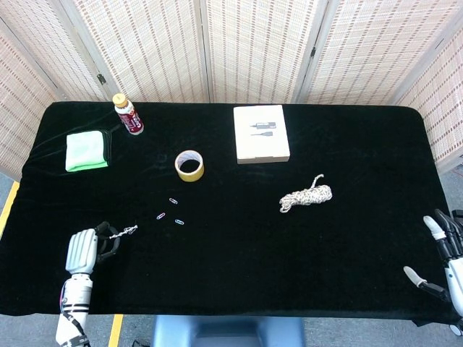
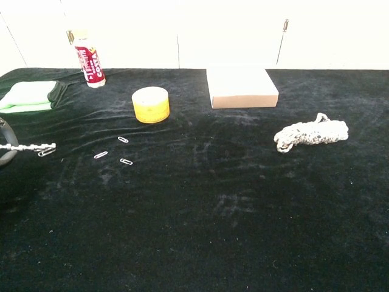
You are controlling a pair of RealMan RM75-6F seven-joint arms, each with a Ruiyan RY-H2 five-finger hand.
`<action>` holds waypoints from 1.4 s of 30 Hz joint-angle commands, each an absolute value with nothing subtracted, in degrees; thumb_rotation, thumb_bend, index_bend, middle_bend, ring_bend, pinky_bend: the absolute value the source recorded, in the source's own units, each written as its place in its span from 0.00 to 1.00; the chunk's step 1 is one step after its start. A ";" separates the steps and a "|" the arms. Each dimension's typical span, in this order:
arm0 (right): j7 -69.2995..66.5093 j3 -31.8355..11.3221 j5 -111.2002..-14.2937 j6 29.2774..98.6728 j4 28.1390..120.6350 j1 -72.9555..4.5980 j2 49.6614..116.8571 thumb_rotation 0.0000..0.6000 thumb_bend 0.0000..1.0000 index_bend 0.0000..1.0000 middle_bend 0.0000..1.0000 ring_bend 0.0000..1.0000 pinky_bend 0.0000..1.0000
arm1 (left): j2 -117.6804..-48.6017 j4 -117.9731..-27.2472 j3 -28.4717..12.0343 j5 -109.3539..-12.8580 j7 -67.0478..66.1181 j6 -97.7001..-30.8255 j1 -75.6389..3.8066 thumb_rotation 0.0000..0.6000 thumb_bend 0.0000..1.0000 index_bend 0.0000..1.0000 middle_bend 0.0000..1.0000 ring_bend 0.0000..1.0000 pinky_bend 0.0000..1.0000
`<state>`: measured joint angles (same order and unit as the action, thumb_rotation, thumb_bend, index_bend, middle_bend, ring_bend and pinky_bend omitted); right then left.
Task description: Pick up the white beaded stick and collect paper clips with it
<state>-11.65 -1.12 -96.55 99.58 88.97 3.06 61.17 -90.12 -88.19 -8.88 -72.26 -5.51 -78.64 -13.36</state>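
White beaded stick (image 1: 128,230) pinched in left robot hand (image 1: 88,249), one paper clip (image 2: 46,152) clinging at its tip; three paper clips (image 1: 168,210) lie just beyond on black velvety tabletop (image 1: 289,253). Right robot hand (image 1: 443,253) spread, empty.

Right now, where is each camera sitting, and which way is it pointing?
Head view: high up, looking steeply down on the black table; shows the left hand holding the beaded stick, and the right hand.
Chest view: low, facing forward across the table; only a sliver of the left hand at the left edge.
Both share the paper clips, tape roll, box.
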 commanded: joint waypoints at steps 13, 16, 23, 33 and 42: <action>-11.92 -1.23 -96.83 100.65 88.81 3.54 61.25 1.00 0.18 0.00 0.00 0.00 0.00 | -89.41 -89.76 -8.66 -70.62 -10.91 -78.78 -13.30 1.00 0.12 0.09 1.00 1.00 1.00; -11.84 -1.22 -96.98 100.67 88.77 3.53 61.31 1.00 0.18 0.00 0.00 0.00 0.00 | -88.68 -90.62 -8.34 -71.40 -10.96 -79.64 -12.87 1.00 0.12 0.09 1.00 1.00 1.00; -11.55 -1.14 -97.00 100.26 88.83 3.43 61.34 1.00 0.18 0.00 0.00 0.00 0.00 | -84.43 -93.50 -5.96 -76.09 -10.82 -84.04 -10.32 1.00 0.12 0.08 0.99 1.00 1.00; -8.88 -0.79 -95.09 95.60 91.05 2.17 60.62 1.00 0.18 0.00 0.00 0.00 0.00 | -70.33 -95.78 2.63 -84.38 -4.84 -93.24 -0.85 1.00 0.12 0.12 0.14 0.15 0.18; -7.03 -0.85 -92.24 90.45 93.39 0.56 59.71 1.00 0.18 0.00 0.00 0.00 0.00 | -66.84 -98.70 3.98 -85.17 -8.19 -98.79 4.41 1.00 0.13 0.12 0.03 0.00 0.00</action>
